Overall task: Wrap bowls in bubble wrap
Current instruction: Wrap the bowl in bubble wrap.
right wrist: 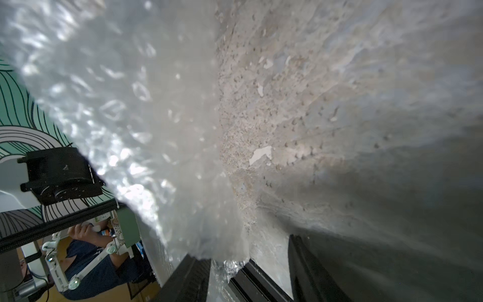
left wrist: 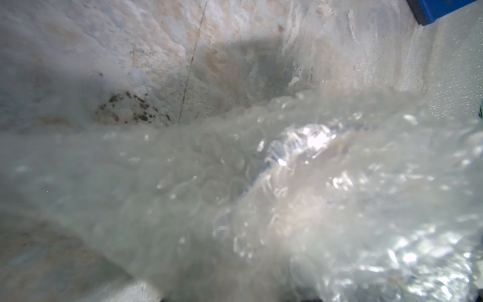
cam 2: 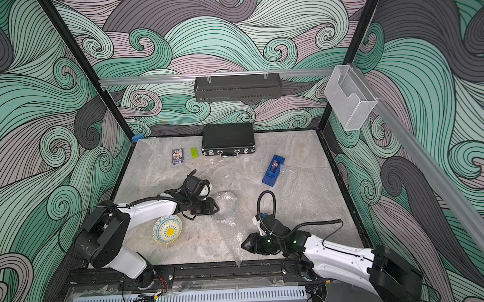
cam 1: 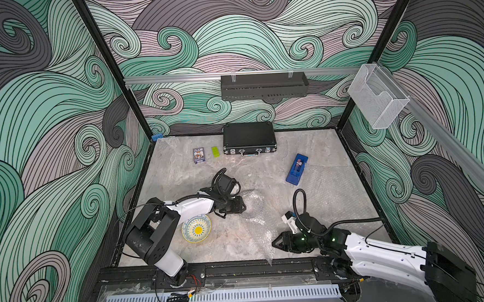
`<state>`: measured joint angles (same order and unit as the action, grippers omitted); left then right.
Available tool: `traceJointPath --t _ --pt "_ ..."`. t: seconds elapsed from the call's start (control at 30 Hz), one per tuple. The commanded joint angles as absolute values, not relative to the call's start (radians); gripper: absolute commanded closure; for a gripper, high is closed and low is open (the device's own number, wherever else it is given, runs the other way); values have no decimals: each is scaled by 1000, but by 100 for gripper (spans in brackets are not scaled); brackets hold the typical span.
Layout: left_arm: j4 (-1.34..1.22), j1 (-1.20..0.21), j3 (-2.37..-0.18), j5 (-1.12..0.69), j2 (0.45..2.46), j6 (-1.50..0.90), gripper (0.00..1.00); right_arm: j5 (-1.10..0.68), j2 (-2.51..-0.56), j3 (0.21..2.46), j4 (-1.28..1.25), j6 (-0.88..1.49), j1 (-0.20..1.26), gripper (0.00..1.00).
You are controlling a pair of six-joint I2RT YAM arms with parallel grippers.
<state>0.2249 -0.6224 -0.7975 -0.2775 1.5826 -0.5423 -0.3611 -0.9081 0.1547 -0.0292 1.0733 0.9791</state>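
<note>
**Left gripper** (cam 1: 240, 207): set against the left side of a raised mound of bubble wrap (cam 1: 253, 203) at mid-table. The jaws are masked by the wrist and the plastic, so it cannot be told whether film is pinched. In the left wrist view the lens is filled by wrap. A curved blue edge, taken to be the darker bowl (left wrist: 257, 170), is glimpsed through it.

**Right gripper** (cam 1: 276, 244): low at the near edge of the table (cam 1: 180, 183), just beside the trailing tail of the same sheet. That tail runs from the mound to the front rail. Both fingers are seen in the right wrist view, but grasp or release cannot be told.

**Cream bowl** (cam 1: 196, 229): bare and upright, partly under the left forearm, apart from the wrap.

**Second sheet** (cam 1: 334, 192): flat on the right side, with a blue box (cam 1: 296, 168) resting on its far corner.

**Step judged:** the loose tail is to be closed over the darker bowl.

- The mound should be pressed lightly by the left gripper so the bowl is not dragged.
- The tail should be taken near its edge and lifted clear of the table. It should be carried over the mound rather than hauled along the surface.
- Tension should be low. The film looks slippery and springy, and is likely to unfold if let go before it is tucked under.
- The cream bowl should be given room by the left elbow.
</note>
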Motion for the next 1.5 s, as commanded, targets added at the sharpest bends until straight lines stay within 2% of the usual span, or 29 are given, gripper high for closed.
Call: traceJointPath --t 0.0,0.13,0.3,0.43,0.53,0.73,1.07,1.3,1.47 --pt "264 -627 -811 -258 1597 -532 59 -323 -948 176 -100 1103 1015 52" --pt "264 -627 -811 -258 1600 -533 59 -302 -1025 191 -158 1117 1055 60" --pt "266 -627 -812 -250 1598 -532 59 -333 -1118 229 -201 1122 1084 78" --pt "270 -627 -812 -245 1598 -533 60 -307 -1063 267 -119 1101 1084 93" --pt "271 -629 -813 -243 1599 -529 60 -269 -1004 321 -28 1067 1073 100" --pt "270 -636 -816 -242 1604 -528 61 -293 -1013 457 78 1032 985 100" --pt "266 -656 -821 -236 1603 -519 65 -428 -1264 693 60 1052 848 100" --pt "267 -670 -827 -235 1609 -514 66 -406 -1391 810 107 1089 788 100" --pt "265 -684 -834 -235 1621 -510 66 -390 -1493 875 110 1111 757 96"
